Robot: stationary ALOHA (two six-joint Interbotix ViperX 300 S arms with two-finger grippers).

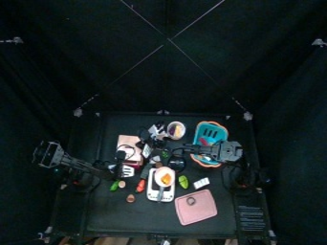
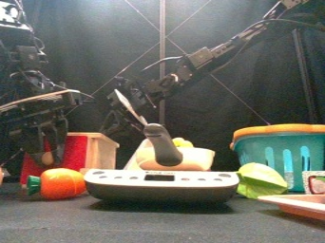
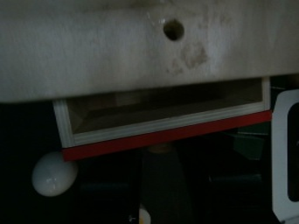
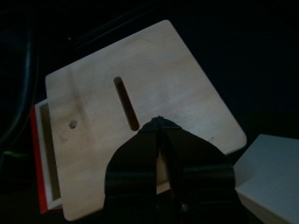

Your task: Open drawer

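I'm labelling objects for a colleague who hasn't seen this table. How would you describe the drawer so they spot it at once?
Start at the black table in the top view and go to its left side, just inside where the left arm comes in. There sits the drawer, a small boxy unit with a pale whitish top and red-pink sides. Unlike the flat pink slab near the front right or the teal basket, it is compact and box-shaped.

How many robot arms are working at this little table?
2. The left arm hangs over the table's left side. The right arm slants in from the upper right toward the middle. None seems hidden.
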